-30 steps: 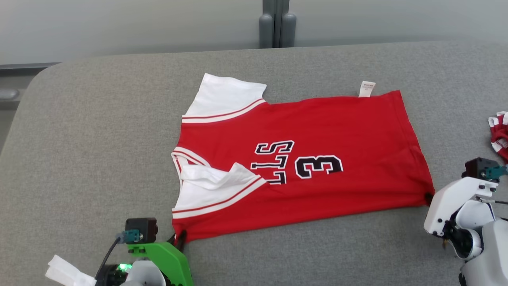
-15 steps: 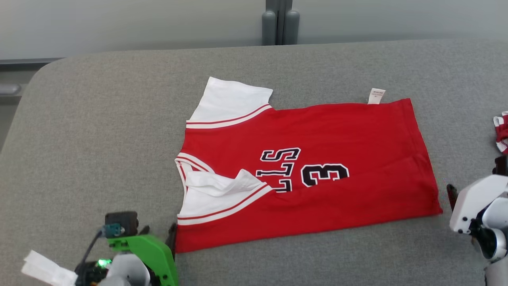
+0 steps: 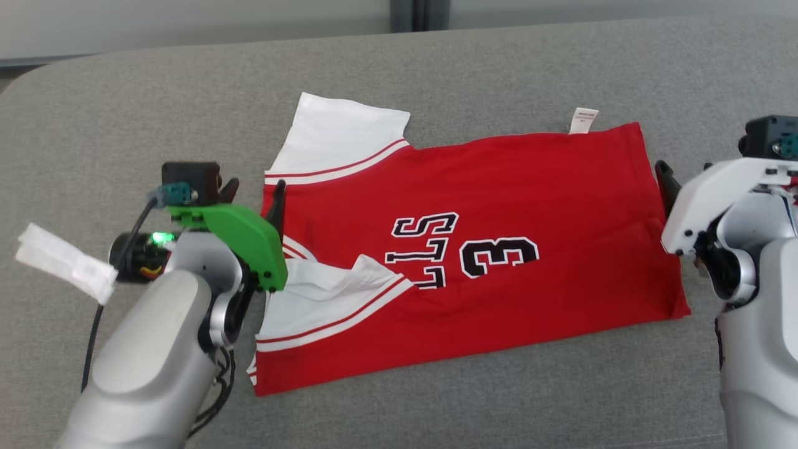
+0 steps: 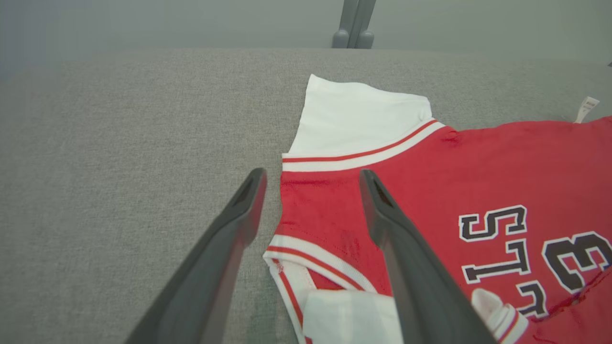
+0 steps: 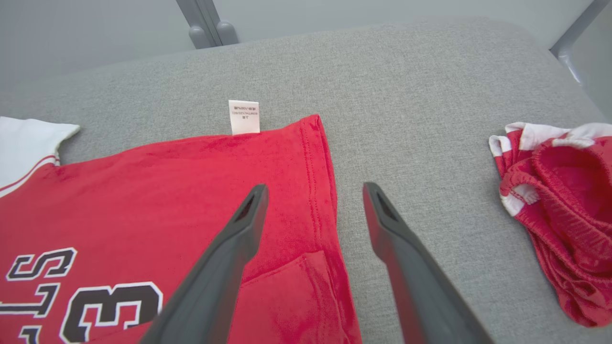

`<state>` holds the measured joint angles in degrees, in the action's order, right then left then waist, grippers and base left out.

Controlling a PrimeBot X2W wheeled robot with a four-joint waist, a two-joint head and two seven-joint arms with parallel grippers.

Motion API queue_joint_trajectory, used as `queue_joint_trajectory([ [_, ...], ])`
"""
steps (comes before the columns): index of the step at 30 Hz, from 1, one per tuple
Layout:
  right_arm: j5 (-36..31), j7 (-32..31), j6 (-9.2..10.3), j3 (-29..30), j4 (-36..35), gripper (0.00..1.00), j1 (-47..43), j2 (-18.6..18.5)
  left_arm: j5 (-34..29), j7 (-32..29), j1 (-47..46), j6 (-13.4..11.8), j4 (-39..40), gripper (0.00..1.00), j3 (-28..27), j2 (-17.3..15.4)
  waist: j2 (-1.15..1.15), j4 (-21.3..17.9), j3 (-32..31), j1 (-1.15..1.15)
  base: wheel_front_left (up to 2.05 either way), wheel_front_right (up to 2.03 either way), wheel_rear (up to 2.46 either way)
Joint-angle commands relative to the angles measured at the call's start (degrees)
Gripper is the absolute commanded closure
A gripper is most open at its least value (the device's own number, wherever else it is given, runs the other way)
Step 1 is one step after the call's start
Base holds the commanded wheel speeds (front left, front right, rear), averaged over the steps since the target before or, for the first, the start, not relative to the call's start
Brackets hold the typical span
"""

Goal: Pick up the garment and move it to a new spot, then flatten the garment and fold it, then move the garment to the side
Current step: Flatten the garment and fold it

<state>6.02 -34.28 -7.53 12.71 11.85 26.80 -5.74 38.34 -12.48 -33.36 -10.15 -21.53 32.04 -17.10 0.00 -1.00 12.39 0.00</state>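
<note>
1 garment [image 3: 499,187], 1 bunched cloth [image 5: 564,200], 2 empty grippers: left gripper [image 4: 311,174], right gripper [image 5: 314,188]

Inspection of surroundings. Beneath both tools lies one broad flat surface [image 4: 119,143] covered in grey woven fabric, uniform in colour. Ahead of my left gripper [image 4: 311,176] it runs to a straight far edge. Ahead and to that gripper's left, the edge turns in a rounded corner [image 3: 37,81]. Beyond the far edge, ahead and slightly right of the same gripper, a grey upright post [image 4: 354,24] with two rounded lugs at its base stands before a plain pale grey wall [image 4: 143,19]. Ahead and right of my right gripper [image 5: 315,187] the surface rounds off at a second corner [image 5: 530,33], with a slanted grey metal bar [image 5: 573,26] behind it. Light is even and diffuse, shadows faint.
</note>
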Motion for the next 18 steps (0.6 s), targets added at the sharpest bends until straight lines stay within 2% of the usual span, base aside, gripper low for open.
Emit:
queue_joint_trajectory([
  [1, 0.0, 0.6, 0.09, -1.0, 1.3, 0.0, 2.0, 0.4, -0.9, 0.3, -3.1, 0.4, -1.8, 0.0, 0.0, 0.3, 0.0, -2.5, 3.0, 0.0, 0.0, 0.0, 0.0],
  [9, -0.5, 2.1, 0.09, -7.3, 11.8, 0.0, 14.1, 1.1, -3.2, -3.0, -17.0, 0.8, -15.5, 0.0, 1.3, 2.6, 0.0, -6.9, 9.4, 0.0, 0.0, 0.0, 0.0],
  [18, 0.4, 5.4, 0.09, -13.4, 19.5, 0.0, 22.3, -0.3, -4.6, -1.1, -25.2, 0.3, -25.4, 0.0, 1.0, 3.3, 0.0, -9.7, 13.0, 0.0, 0.0, 0.0, 0.0],
])
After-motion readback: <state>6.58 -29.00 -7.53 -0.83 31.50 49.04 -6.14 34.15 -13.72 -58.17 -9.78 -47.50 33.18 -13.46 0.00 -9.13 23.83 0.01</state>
